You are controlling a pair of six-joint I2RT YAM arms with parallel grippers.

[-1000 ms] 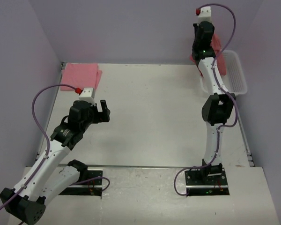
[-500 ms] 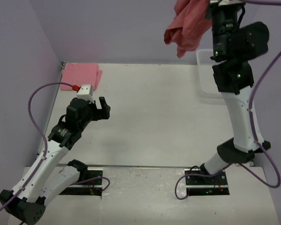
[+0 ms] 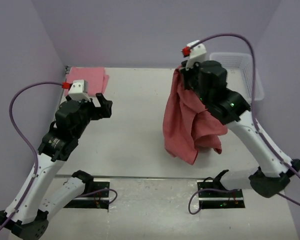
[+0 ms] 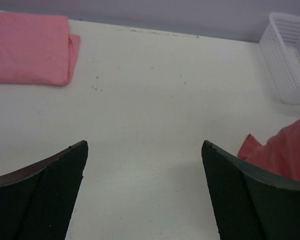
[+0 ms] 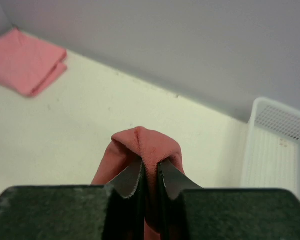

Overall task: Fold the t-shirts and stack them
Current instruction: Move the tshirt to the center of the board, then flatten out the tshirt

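Observation:
A brick-red t-shirt [image 3: 182, 120] hangs in a long crumpled drape over the middle right of the table, and my right gripper [image 3: 183, 70] is shut on a fold at its top [image 5: 149, 145]. The lighter pink t-shirt [image 3: 87, 80] lies folded flat in the far left corner [image 4: 27, 50] [image 5: 27, 62]. My left gripper [image 3: 105, 106] hovers open over the left half of the table, nothing between its fingers [image 4: 55, 190]. A corner of the red shirt [image 4: 285, 152] shows behind its right finger.
A white lattice basket [image 3: 240, 72] stands at the far right edge of the table [image 4: 290, 60] [image 5: 275, 150]. Purple walls close in the back and both sides. Both arm bases sit at the near edge.
My right arm swung high up with the red shirt out of the basket, then came down and left, so the shirt now hangs over the table. The left gripper rose slightly toward the back.

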